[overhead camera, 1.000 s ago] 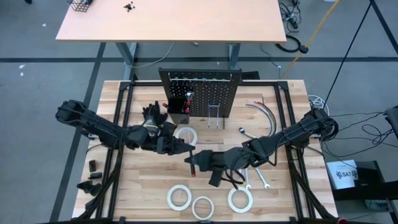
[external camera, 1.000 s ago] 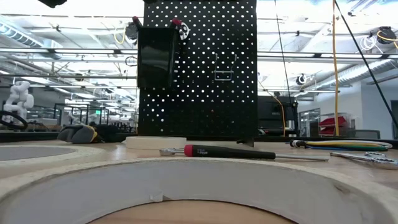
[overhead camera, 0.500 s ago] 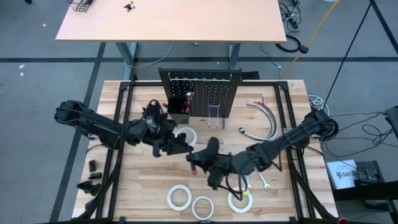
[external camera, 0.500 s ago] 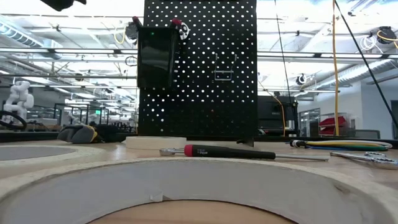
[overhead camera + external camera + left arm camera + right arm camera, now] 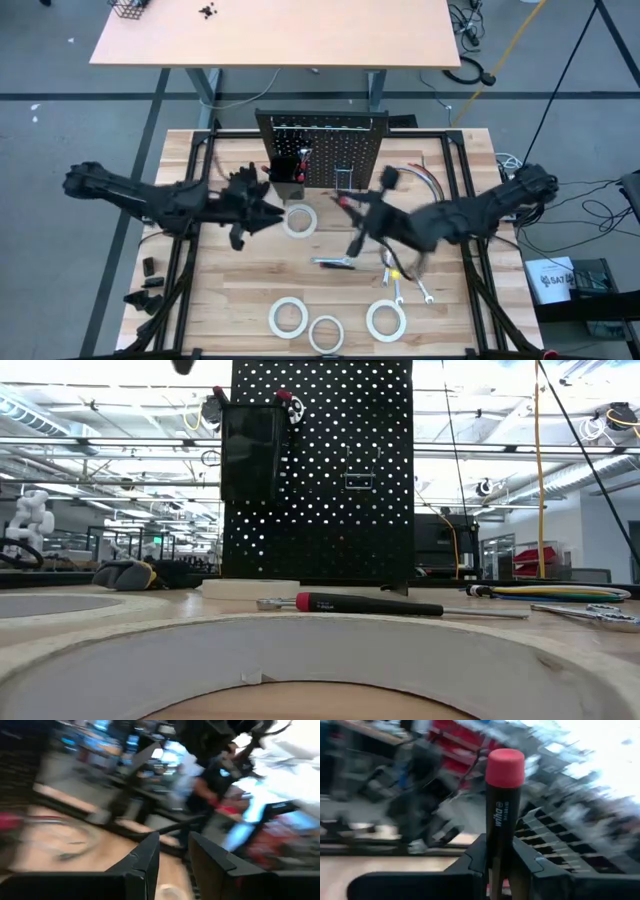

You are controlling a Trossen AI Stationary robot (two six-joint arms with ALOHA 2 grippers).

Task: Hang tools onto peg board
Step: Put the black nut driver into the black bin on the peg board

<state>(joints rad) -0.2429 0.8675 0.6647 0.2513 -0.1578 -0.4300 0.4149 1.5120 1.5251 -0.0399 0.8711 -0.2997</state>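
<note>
Grey floor [image 5: 60,150] surrounded the bench. A tan table [image 5: 270,35] stood beyond the bench's far edge, on grey legs. Cables [image 5: 480,40] lay on the floor near its right end. In the low view, bright ceiling lighting [image 5: 500,420] ran above distant shelving [image 5: 120,540].

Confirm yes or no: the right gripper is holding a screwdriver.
Yes, in the right wrist view the right gripper is shut on the black, red-capped screwdriver, which stands up between its fingers.
</note>
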